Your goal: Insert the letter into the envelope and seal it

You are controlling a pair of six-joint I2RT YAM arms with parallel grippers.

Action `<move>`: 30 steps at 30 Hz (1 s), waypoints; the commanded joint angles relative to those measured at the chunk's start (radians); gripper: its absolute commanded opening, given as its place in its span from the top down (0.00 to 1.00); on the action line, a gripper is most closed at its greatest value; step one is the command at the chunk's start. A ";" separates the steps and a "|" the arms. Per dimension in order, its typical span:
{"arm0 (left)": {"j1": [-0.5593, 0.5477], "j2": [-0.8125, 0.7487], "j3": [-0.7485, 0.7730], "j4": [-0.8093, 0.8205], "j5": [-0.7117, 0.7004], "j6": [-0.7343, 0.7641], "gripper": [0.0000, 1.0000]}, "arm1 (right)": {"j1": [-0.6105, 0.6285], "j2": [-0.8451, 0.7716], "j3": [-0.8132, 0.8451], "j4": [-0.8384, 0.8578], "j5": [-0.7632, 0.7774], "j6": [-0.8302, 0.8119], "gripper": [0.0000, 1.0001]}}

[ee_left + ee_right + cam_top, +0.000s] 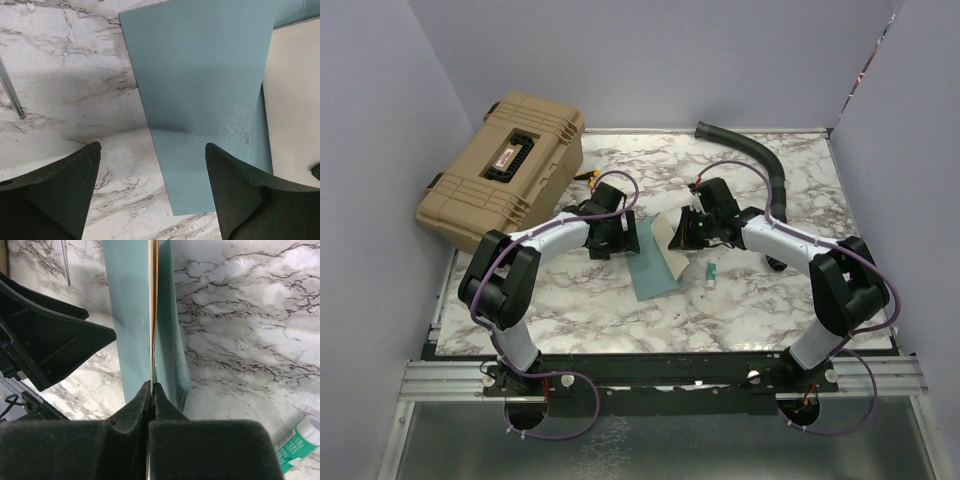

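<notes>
The teal envelope (650, 268) lies flat on the marble table, near its middle. In the left wrist view the envelope (200, 75) fills the centre, with a shadow across it. The letter (672, 234), a pale tan sheet, is tilted up over the envelope's right side. My right gripper (696, 228) is shut on the letter's edge. In the right wrist view the letter (153, 315) shows edge-on as a thin line between the closed jaws of the right gripper (151, 385), with teal envelope (127, 315) on both sides. My left gripper (620, 238) (152, 150) hovers open over the envelope's left edge, holding nothing.
A tan hard case (505, 170) sits at the back left. A black corrugated hose (760, 165) curves along the back right. A small white and green tube (713, 273) (297, 442) lies just right of the envelope. Walls enclose the table on three sides.
</notes>
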 commanded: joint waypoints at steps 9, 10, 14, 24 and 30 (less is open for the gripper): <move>0.000 -0.015 -0.022 -0.015 0.055 -0.073 0.15 | 0.004 0.092 -0.054 0.114 0.073 -0.037 0.99; 0.000 -0.015 -0.025 -0.015 0.053 -0.078 0.16 | 0.003 0.080 -0.063 0.120 0.072 -0.029 0.99; 0.000 -0.022 -0.008 -0.015 0.062 -0.096 0.17 | 0.004 0.030 -0.073 0.117 0.110 -0.013 0.99; 0.000 -0.046 -0.062 0.006 0.036 -0.123 0.18 | 0.004 0.011 -0.166 0.233 0.192 0.088 1.00; 0.000 -0.034 -0.086 0.024 0.095 -0.154 0.18 | 0.004 0.050 -0.198 0.312 0.177 0.073 0.99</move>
